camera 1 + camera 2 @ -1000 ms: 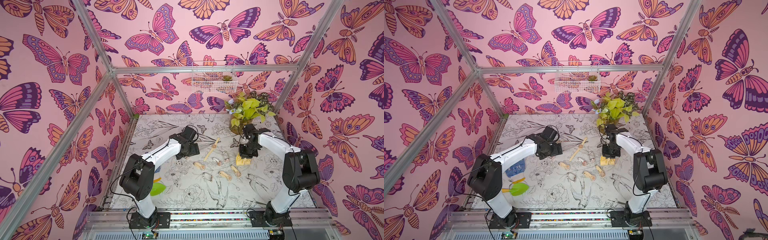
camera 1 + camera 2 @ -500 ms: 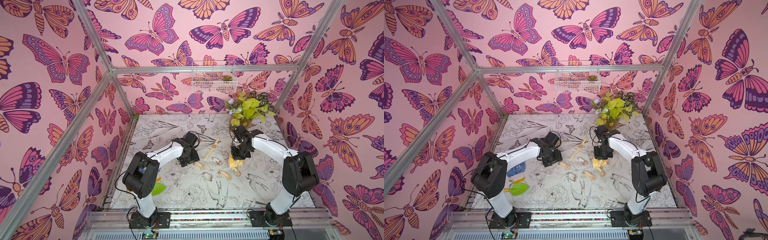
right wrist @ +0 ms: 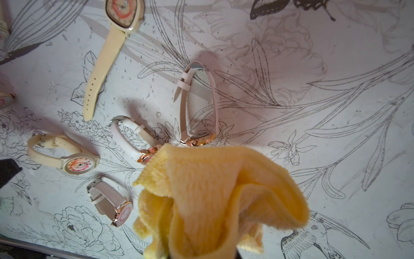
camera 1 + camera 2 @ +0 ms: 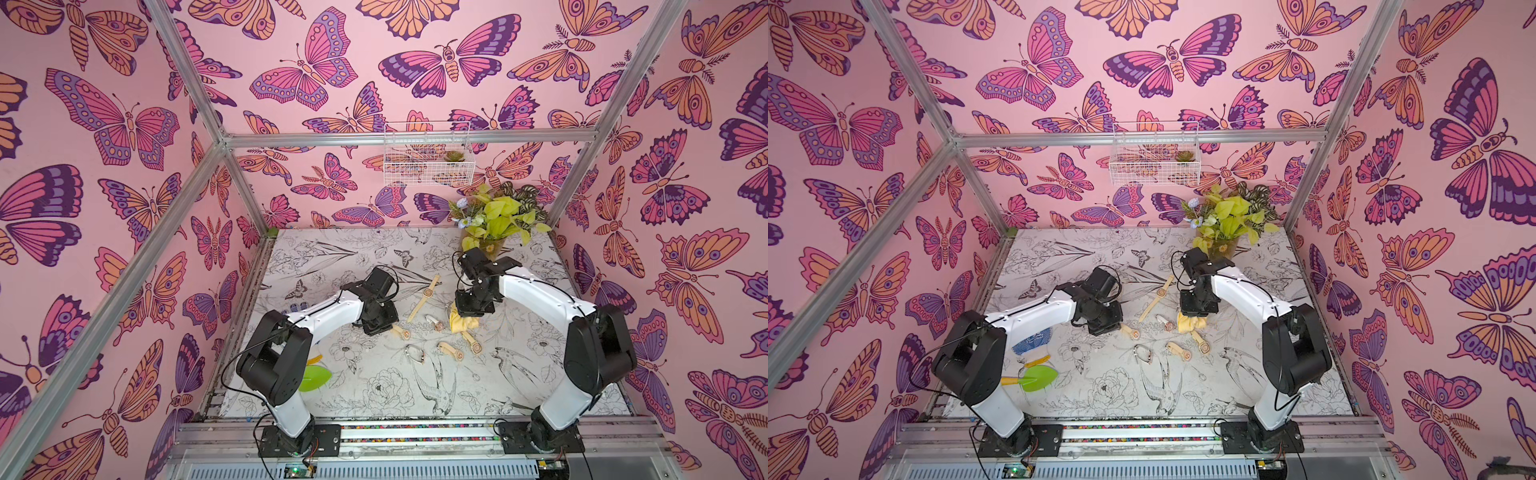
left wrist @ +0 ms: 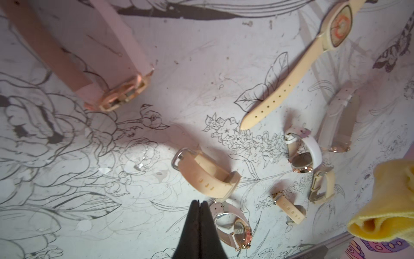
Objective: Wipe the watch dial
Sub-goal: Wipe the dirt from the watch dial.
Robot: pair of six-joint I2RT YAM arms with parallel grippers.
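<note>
Both arms have shifted in the last second. The left gripper [image 5: 199,205] has come down beside the watches and snapped its wide-open fingers together. The right gripper [image 4: 471,311] has carried the cloth [image 3: 212,197] inward over them.

Nearest the bases, beside the left arm, a green scoop [image 4: 1038,377] lies on the table [image 4: 519,374]. Mid-table, the watches sit in a loose cluster. The left fingers [image 5: 192,224] are pressed together with no gap. Their tips are just beside a cream watch [image 5: 208,177] and a rose-rimmed watch [image 5: 235,224]. Whether they pinch a strap I cannot tell.

The right gripper is clamped on the yellow cloth, which hangs in folds and hides its fingers in the wrist view. In that view the cloth's edge overlaps the dial of a white watch [image 3: 134,136], though contact is unclear. A pink watch [image 3: 198,101], buckled into a loop, stands on edge just beyond the cloth.

Farther back, between the grippers, a long watch [image 4: 426,293] lies flat with its strap open. A plant [image 4: 496,216] stands in the far right corner, and a wire basket [image 4: 428,153] hangs on the back wall.
</note>
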